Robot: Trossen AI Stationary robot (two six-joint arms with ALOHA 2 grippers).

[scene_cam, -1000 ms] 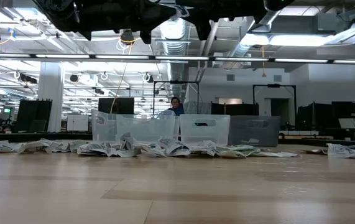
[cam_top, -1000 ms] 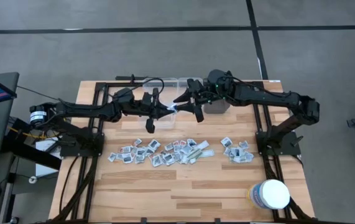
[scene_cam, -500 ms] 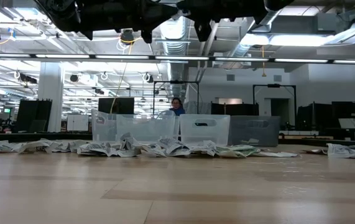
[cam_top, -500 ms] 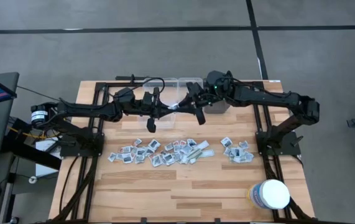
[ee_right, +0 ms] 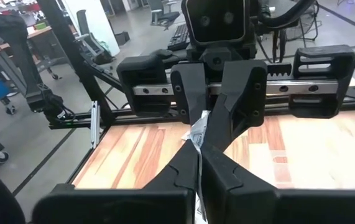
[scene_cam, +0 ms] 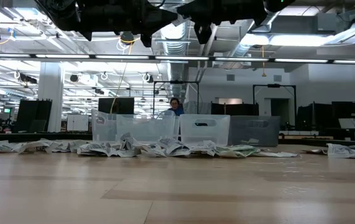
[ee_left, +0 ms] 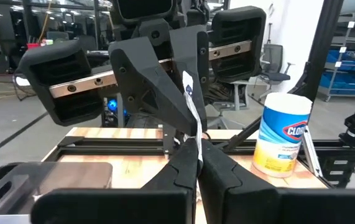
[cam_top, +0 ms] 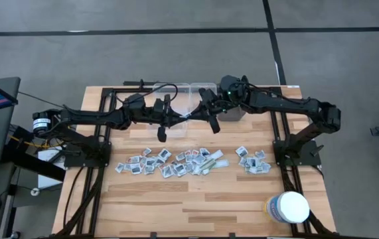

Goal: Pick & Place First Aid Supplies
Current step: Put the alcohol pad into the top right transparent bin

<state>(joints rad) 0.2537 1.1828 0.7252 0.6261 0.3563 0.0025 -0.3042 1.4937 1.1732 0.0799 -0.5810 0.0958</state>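
A small white-grey packet [ee_left: 191,109] of the first aid supplies hangs in mid-air between my two grippers, above the far bins. My left gripper [cam_top: 181,119] comes from the table's left and is shut on it. My right gripper [cam_top: 196,116] comes from the right and is shut on the same packet [ee_right: 199,129]. The two grippers stand fingertip to fingertip. Many more packets [cam_top: 176,162] lie flat in a band across the middle of the table, with a smaller heap [cam_top: 254,160] to the right. My left gripper pinches the packet's lower end [ee_left: 196,138] between its two fingertips, reaching about level from the table's left. The packet is lifted clear of the table and stands on edge. My right gripper pinches the packet's other end [ee_right: 197,142] between its two fingertips, coming about level from the table's right, opposite the left fingers. The packet is clear of everything below.
Two clear bins [cam_top: 176,93] [cam_top: 204,88] and a grey bin [cam_top: 232,113] stand at the table's far edge under the grippers. A big white tub [cam_top: 289,208] with a blue-yellow label stands at the near right corner. Bare wood lies along the near edge.
My right gripper has shut: its fingers stood wide apart a second ago and now meet on the packet that my left gripper holds. Neither arm has moved off its place, and the packet stays in mid-air.
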